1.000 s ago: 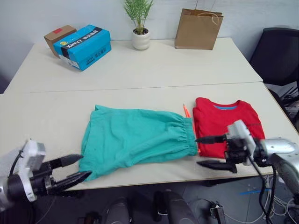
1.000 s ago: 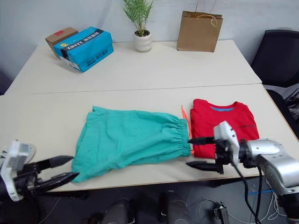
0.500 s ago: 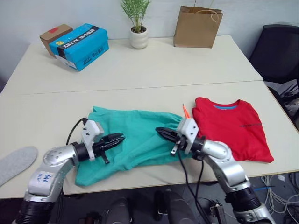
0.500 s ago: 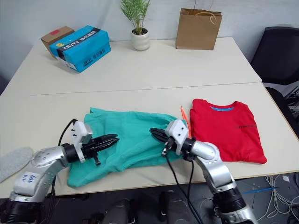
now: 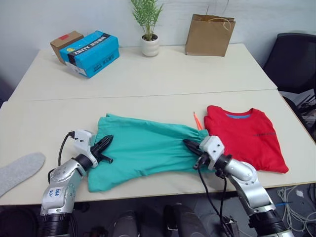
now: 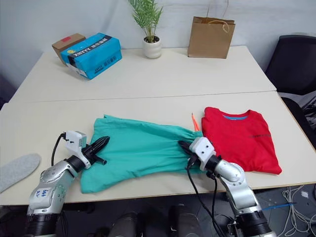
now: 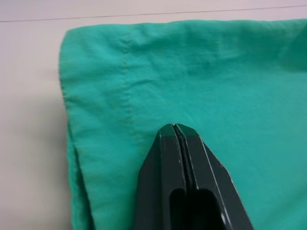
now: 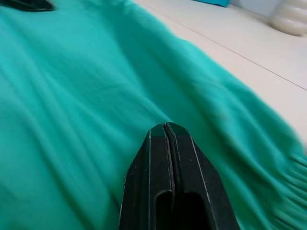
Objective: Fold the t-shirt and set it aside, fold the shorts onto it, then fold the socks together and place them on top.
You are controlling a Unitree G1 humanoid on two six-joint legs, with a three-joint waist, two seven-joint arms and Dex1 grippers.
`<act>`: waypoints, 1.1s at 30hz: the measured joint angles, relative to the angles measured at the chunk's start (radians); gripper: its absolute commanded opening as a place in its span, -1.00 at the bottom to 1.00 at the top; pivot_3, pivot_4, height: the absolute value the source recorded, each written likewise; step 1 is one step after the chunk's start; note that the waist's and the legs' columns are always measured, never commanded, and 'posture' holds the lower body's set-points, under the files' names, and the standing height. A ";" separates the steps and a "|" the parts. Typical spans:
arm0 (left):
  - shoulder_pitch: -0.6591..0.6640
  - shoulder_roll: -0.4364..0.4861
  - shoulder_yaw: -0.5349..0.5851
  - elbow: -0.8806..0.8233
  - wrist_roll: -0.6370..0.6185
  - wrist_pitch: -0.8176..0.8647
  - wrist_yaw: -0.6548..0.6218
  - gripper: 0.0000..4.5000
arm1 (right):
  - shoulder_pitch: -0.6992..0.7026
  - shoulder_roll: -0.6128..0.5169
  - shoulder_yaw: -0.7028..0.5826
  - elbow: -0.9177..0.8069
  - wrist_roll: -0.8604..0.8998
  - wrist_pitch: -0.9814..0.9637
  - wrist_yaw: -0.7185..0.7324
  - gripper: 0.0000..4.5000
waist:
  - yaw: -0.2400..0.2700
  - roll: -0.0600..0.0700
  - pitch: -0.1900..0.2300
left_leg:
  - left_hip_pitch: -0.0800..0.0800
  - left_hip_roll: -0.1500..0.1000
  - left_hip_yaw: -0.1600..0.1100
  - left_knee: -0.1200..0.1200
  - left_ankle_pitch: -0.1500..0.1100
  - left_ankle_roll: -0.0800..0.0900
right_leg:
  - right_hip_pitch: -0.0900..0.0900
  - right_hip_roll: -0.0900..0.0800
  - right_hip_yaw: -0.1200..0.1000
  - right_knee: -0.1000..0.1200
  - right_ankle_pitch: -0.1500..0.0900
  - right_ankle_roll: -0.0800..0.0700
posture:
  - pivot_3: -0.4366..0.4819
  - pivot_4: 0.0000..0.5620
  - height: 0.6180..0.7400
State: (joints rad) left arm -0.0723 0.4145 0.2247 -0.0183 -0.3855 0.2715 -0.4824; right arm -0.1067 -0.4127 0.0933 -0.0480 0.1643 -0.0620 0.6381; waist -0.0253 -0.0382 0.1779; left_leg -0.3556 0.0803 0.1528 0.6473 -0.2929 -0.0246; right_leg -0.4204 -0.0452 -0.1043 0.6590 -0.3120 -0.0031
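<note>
The shorts lie spread flat across the lower middle of the frame, teal-green and softly creased, with the gathered elastic waistband at the right end and the leg hems at the left, where the lower corner reaches close to the near edge of the worktop. A short bit of orange-coral drawstring pokes out past the waistband, toward the top of it. Just right of the shorts, in the lower right of the frame, the t-shirt sits folded into a neat bright red block, its blue neck band facing the far side. One light grey sock lies flat at the lower left edge.
</note>
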 measured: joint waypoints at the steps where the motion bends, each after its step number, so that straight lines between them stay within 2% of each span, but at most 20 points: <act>1: -0.003 0.002 0.002 0.012 0.001 -0.012 -0.003 -0.99 | 0.000 0.016 -0.014 0.002 0.025 0.007 0.001 -1.00 | -0.001 0.000 0.000 | 0.001 0.000 0.000 0.000 0.000 0.000 | 0.001 0.000 0.000 0.000 0.000 0.000 | -0.05 -0.47 1.00; 5: -0.015 0.033 0.005 0.040 -0.003 -0.047 -0.066 -0.99 | -0.015 0.111 -0.060 -0.032 0.191 0.143 -0.011 -1.00 | -0.004 0.001 0.000 | 0.000 0.002 -0.001 -0.001 0.001 -0.002 | 0.000 0.002 0.000 0.001 0.000 -0.001 | -0.05 -0.47 1.00; 8: -0.050 0.080 0.001 0.032 -0.025 -0.060 -0.165 -0.99 | -0.080 0.121 -0.054 -0.098 0.266 0.289 -0.024 -1.00 | -0.003 0.001 0.001 | -0.007 0.002 -0.001 0.000 0.001 -0.002 | -0.008 0.002 0.001 0.002 0.000 -0.001 | -0.05 -0.47 1.00; 12: -0.161 0.159 -0.020 -0.022 -0.060 -0.058 -0.300 -0.99 | -0.142 0.076 0.045 -0.176 0.213 0.327 0.026 -1.00 | 0.000 0.001 0.000 | -0.011 0.001 -0.003 0.000 0.001 -0.002 | -0.009 0.001 -0.001 0.000 0.000 -0.001 | -0.05 -0.47 1.00; 15: -0.230 0.149 -0.092 -0.005 -0.052 -0.036 -0.347 -0.99 | -0.176 0.070 0.125 -0.135 0.123 0.317 0.026 -1.00 | -0.001 0.001 0.000 | -0.012 0.000 -0.001 0.001 0.001 -0.001 | -0.009 0.000 -0.001 -0.001 0.000 0.000 | -0.05 -0.47 1.00; 18: -0.250 0.128 -0.156 0.054 -0.009 -0.032 -0.348 -0.99 | -0.189 0.075 0.139 -0.068 0.063 0.299 0.005 -1.00 | -0.005 0.001 0.001 | -0.013 0.000 -0.001 0.001 0.001 -0.002 | -0.011 0.001 -0.001 -0.001 0.000 0.000 | -0.05 -0.47 1.00; 21: -0.335 0.071 -0.188 0.240 0.101 -0.086 -0.254 -0.99 | -0.173 0.069 0.116 -0.003 0.003 0.250 -0.051 -1.00 | 0.000 0.001 0.001 | -0.012 0.000 -0.002 0.001 0.001 -0.001 | -0.011 0.001 -0.001 0.000 0.000 0.000 | -0.05 -0.47 1.00; 24: -0.347 0.045 -0.168 0.339 0.130 -0.116 -0.178 -0.99 | -0.142 0.064 0.053 0.020 0.003 0.200 -0.064 -1.00 | 0.000 0.001 0.001 | -0.013 0.000 -0.002 0.001 0.001 0.000 | -0.011 0.000 -0.001 -0.001 0.000 0.000 | -0.05 -0.47 1.00; 27: -0.363 0.002 -0.103 0.391 0.117 -0.142 -0.109 -0.99 | -0.155 0.063 -0.024 0.074 0.011 0.167 -0.093 -1.00 | -0.002 0.000 0.000 | -0.012 0.000 -0.002 0.002 0.001 0.000 | -0.009 0.000 -0.001 -0.001 0.001 0.001 | -0.05 -0.47 1.00; 30: -0.317 -0.026 -0.065 0.365 0.108 -0.186 -0.080 -1.00 | -0.128 0.072 -0.125 0.051 0.104 0.209 -0.105 -0.73 | -0.002 0.000 0.000 | -0.011 0.000 -0.002 0.000 0.001 -0.001 | -0.010 0.000 -0.001 -0.001 0.001 0.001 | -0.05 -0.47 1.00; 33: -0.267 -0.049 -0.047 0.320 0.095 -0.255 -0.097 -1.00 | -0.059 0.080 -0.201 -0.053 0.220 0.241 -0.096 -0.26 | -0.002 0.002 0.001 | -0.012 0.000 -0.002 0.000 0.001 -0.001 | -0.010 0.001 -0.001 -0.001 0.001 0.001 | -0.05 -0.47 1.00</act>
State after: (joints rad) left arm -0.3389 0.3655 0.1779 0.3022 -0.2903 0.0163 -0.5798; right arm -0.1656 -0.3328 -0.1072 -0.1009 0.3844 0.1795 0.5422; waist -0.0273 -0.0364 0.1792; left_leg -0.3678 0.0807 0.1511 0.6470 -0.2919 -0.0254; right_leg -0.4308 -0.0446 -0.1058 0.6583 -0.3115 -0.0024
